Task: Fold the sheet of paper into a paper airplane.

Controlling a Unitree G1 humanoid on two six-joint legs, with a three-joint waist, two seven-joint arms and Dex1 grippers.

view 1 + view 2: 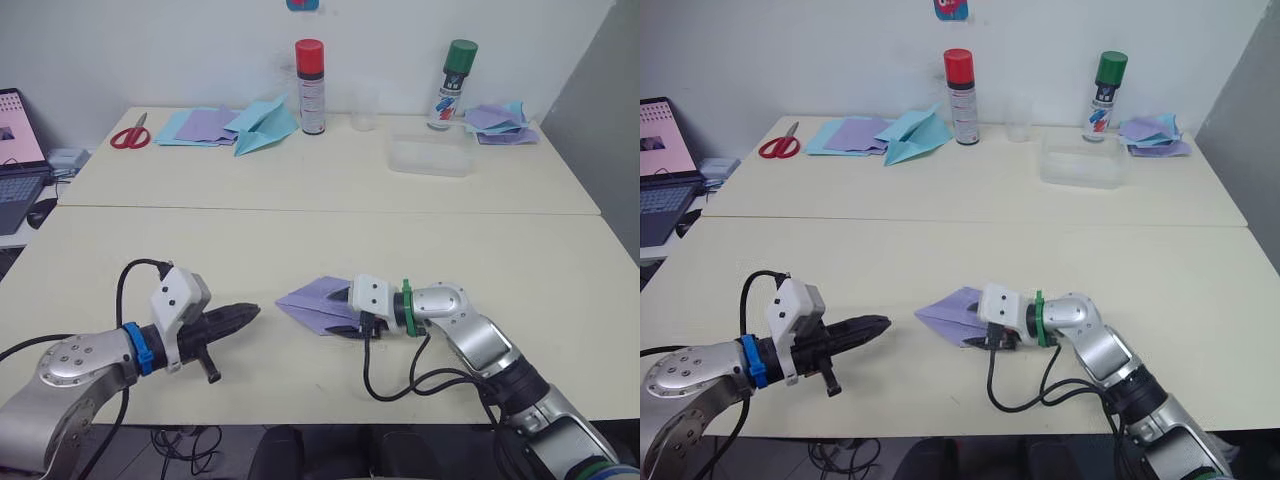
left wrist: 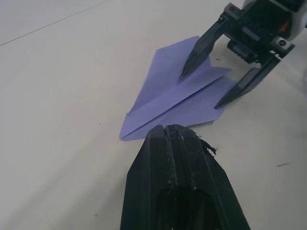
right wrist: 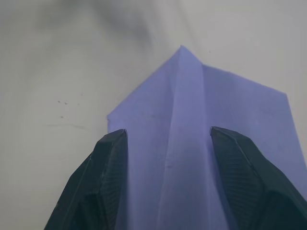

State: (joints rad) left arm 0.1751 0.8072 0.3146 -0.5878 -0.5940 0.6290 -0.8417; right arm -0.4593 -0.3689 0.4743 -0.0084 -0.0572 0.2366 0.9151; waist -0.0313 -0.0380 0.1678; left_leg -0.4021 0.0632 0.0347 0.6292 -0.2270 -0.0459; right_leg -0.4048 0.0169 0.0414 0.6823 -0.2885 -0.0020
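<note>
My left gripper (image 1: 250,313) hangs low over the near table (image 1: 120,240), its two black fingers pressed tight together with nothing between them, the tips aimed at the paper's nose and just short of it. To its right lies the sheet of paper (image 1: 312,301), flat on the table in front of me. It is already a pointed dart with a centre crease and folded wings, nose towards my left arm. Over its tail end sits my right gripper (image 2: 222,72), fingers partly open, one tip resting on the upper wing, the other at the near edge; it pins the paper and grips nothing. I judge the folding nearly complete: the dart shape is there, and what seems left is pressing the creases and letting go.
</note>
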